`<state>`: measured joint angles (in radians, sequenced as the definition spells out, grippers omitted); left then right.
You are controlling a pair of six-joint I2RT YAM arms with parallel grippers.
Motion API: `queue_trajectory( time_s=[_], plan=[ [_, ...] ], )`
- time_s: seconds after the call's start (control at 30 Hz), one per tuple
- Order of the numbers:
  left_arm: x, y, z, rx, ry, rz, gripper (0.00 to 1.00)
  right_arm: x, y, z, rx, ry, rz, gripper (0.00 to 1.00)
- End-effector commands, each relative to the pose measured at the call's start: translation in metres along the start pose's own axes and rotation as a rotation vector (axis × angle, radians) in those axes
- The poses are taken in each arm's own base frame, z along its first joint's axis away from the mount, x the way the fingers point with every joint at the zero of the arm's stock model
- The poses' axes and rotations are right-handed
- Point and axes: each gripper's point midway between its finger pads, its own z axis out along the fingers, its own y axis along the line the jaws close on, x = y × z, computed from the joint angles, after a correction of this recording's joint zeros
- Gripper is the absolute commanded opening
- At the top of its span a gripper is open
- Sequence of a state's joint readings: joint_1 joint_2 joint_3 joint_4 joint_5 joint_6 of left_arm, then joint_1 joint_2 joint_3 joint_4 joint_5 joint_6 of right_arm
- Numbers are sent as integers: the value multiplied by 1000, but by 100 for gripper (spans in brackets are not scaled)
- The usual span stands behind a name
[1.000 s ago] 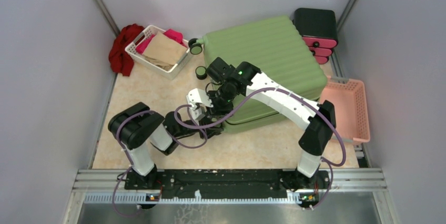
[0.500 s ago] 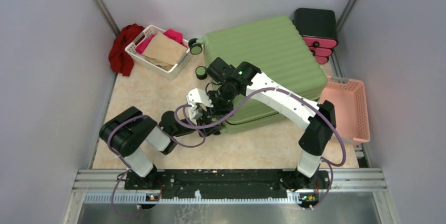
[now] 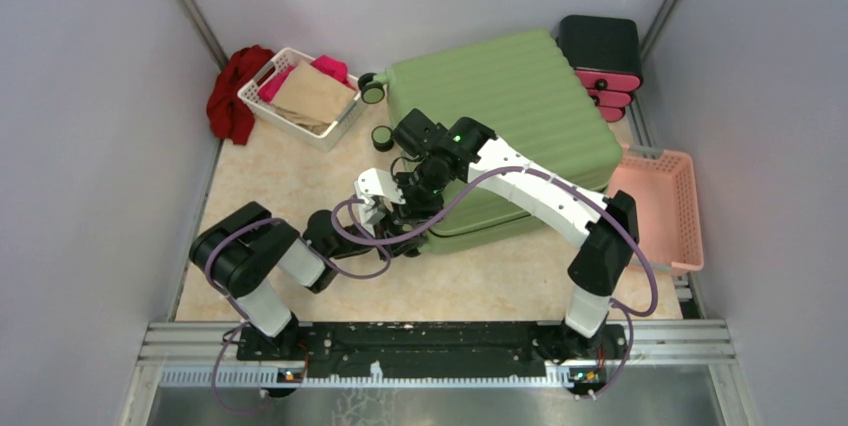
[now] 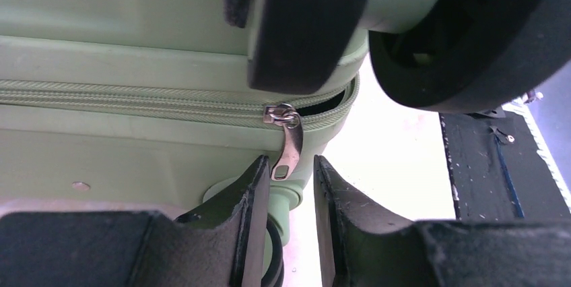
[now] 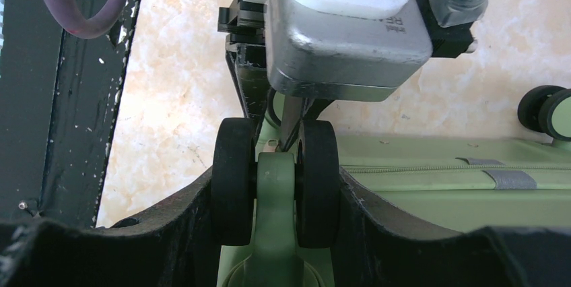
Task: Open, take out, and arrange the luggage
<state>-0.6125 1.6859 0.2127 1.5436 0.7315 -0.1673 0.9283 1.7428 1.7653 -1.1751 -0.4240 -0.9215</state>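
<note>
Luggage (image 3: 520,96) is lying flat on the counter (image 3: 290,171), lid down. A white basket (image 3: 285,124) sits off its back-left corner and a pink basket (image 3: 655,206) is just to its right.

What's changed over the last second: the left arm (image 3: 250,251) swung its elbow out toward the left wall, and the left fingers (image 4: 249,193) have been narrowing. In the left wrist view they now sit on either side of the zipper pull (image 4: 287,152), which hangs down between them at the near corner. There's a sliver of daylight on one side, so I wouldn't call it pinched yet: apart, but only just.

The right fingers (image 5: 188,219) haven't budged. They're clamped on the twin wheel (image 5: 234,179) at that same corner, probably to stop the case sliding.

The teeth look closed to the left of the slider, with only a tiny dark gap past it. So my read is we're right at the start of the opening step, with nothing taken out. If the pinch lands, the slider needs dragging along the seam, and that little metal tab looks easy to lose.
</note>
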Motion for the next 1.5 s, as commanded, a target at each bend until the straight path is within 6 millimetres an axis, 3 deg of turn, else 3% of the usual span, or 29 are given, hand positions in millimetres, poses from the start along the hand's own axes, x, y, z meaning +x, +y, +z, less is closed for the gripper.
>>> queue_trajectory(
  time_s=[0.0, 0.43, 0.8, 1.13, 1.33, 1.47],
  plan=[
    [-53, 0, 1, -22, -195, 129, 38, -29, 15, -29, -16, -106, 1, 0],
    [-51, -1, 5, -107, -208, 109, 37, -29, 15, -26, -24, -102, 0, 0],
    [-59, -9, 0, -115, -233, 125, 13, -29, 16, -26, -25, -97, 0, 0],
    [-61, -7, 0, -137, -221, 71, 9, -28, 16, -25, -26, -95, 2, 0],
    [-60, -4, 2, -159, -220, 5, 11, -27, 16, -26, -25, -94, 3, 0],
    [-60, 2, -1, -204, -228, -30, 25, -27, 17, -26, -25, -95, 3, 0]
  ],
)
